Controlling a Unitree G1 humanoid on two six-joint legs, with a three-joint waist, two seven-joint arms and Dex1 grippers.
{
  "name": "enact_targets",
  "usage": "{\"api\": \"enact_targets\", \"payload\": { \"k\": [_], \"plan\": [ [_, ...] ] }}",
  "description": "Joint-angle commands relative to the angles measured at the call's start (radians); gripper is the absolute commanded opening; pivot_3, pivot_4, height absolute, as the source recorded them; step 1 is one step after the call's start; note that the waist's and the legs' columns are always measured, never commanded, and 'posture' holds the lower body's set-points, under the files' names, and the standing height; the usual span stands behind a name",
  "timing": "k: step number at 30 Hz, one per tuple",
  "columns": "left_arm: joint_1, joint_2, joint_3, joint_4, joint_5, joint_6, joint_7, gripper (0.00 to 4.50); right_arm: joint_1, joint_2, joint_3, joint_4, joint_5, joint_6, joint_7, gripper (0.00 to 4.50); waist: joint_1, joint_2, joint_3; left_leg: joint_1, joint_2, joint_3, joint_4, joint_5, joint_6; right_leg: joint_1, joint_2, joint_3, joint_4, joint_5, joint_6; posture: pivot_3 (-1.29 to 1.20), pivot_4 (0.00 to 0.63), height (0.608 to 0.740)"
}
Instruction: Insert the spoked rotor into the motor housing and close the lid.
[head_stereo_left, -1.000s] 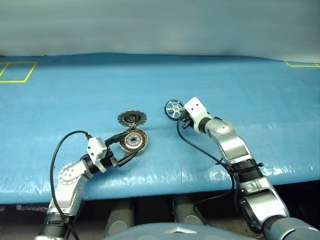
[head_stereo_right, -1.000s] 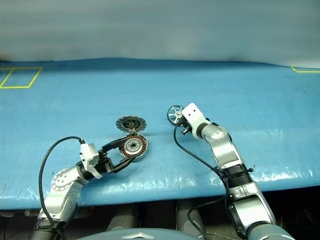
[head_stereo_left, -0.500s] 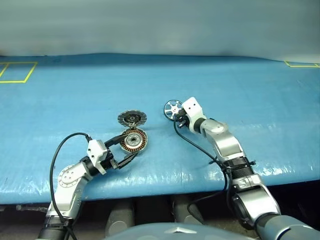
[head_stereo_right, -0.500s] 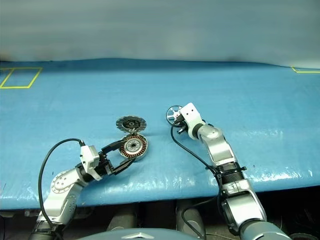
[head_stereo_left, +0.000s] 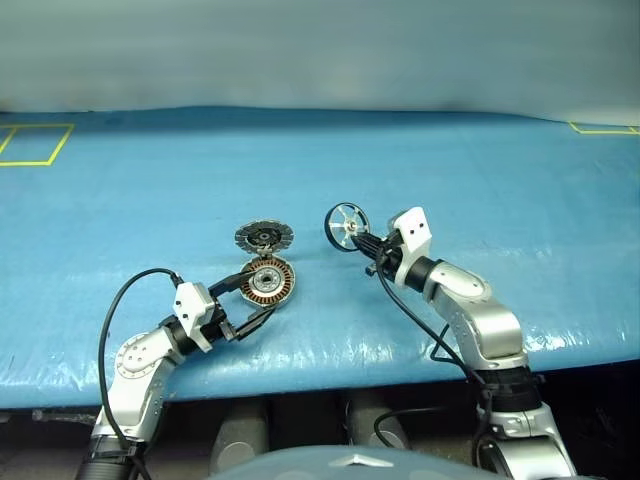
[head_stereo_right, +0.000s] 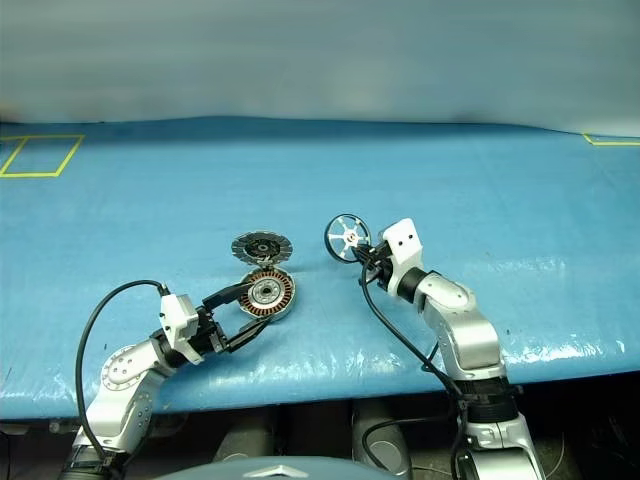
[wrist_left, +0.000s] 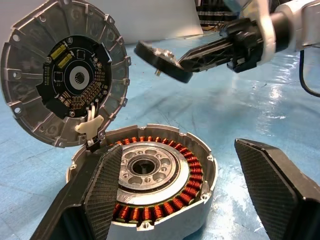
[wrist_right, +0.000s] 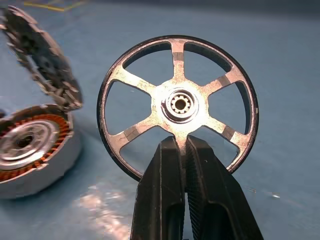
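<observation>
Blue-covered desk (head_stereo_left: 500, 180) seen from the robot's head, with both arms reaching over its near edge. The motor housing (head_stereo_left: 268, 281) lies flat toward the near left of centre, its ring of copper-coloured windings (wrist_left: 176, 200) open to view around a pale metal centre. The lid (head_stereo_left: 264, 237) stands swung open on the housing's far side, joined to it at a small pale hinge piece (wrist_left: 90, 126); its inner face, ribbed at the rim with a dark centre, is exposed.

The left gripper (head_stereo_left: 250, 297) lies low at the housing's near left, its two black fingers (wrist_left: 102, 192) spread wide and released: one beside the housing's near wall, the other well clear of it on the right; whether the nearer one touches the wall is hard to judge.

The right gripper (head_stereo_left: 368, 245) is clenched on the spoked rotor (head_stereo_left: 346, 225), its fingers (wrist_right: 165, 200) pinched together on the rim and lower spokes below the hub. The rotor is held tilted, clear of the desk surface, to the right of the housing and lid and apart from both. A yellow taped rectangle (head_stereo_left: 28, 145) marks the far left of the desk, and a yellow corner mark (head_stereo_left: 603, 129) the far right.
</observation>
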Motion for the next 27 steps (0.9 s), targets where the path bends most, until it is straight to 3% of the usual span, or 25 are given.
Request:
{"api": "enact_targets", "payload": {
  "k": [1, 4, 10, 27],
  "plan": [
    [-0.001, 0.0, 0.003, -0.02, -0.01, -0.014, -0.008, 3.9, 0.039, -0.041, 0.047, -0.126, 0.117, 0.025, 0.131, 0.01, -0.001, 0.0, 0.0, 0.0, 0.0, 0.0, 0.0, 0.0, 0.0, 0.0, 0.0, 0.0, 0.0, 0.0, 0.0, 0.0, 0.15, 0.74],
    [0.001, 0.002, 0.004, -0.012, -0.006, -0.02, -0.012, 3.9, 0.046, -0.035, 0.121, -0.16, 0.172, 0.062, 0.174, 0.01, -0.003, 0.0, 0.0, 0.001, 0.0, 0.0, 0.0, 0.0, 0.0, 0.0, 0.0, 0.0, 0.0, 0.0, 0.0, 0.0, 0.15, 0.74],
    [0.02, 0.016, 0.005, -0.016, 0.003, -0.011, -0.013, 3.9, -0.008, 0.005, 0.214, -0.109, 0.136, 0.038, 0.145, 0.01, -0.002, 0.0, 0.0, 0.0, 0.0, 0.001, 0.001, 0.0, 0.0, 0.0, 0.0, 0.0, 0.0, 0.0, 0.0, 0.0, 0.15, 0.74],
    [0.079, 0.017, 0.065, -0.042, -0.01, -0.059, 0.021, 3.9, -0.135, 0.053, 0.28, 0.111, -0.016, -0.059, 0.094, 0.01, 0.002, -0.001, 0.0, 0.0, 0.0, 0.0, 0.0, 0.0, 0.0, -0.001, 0.0, 0.0, 0.0, 0.0, 0.0, 0.0, 0.15, 0.74]
  ]
}}
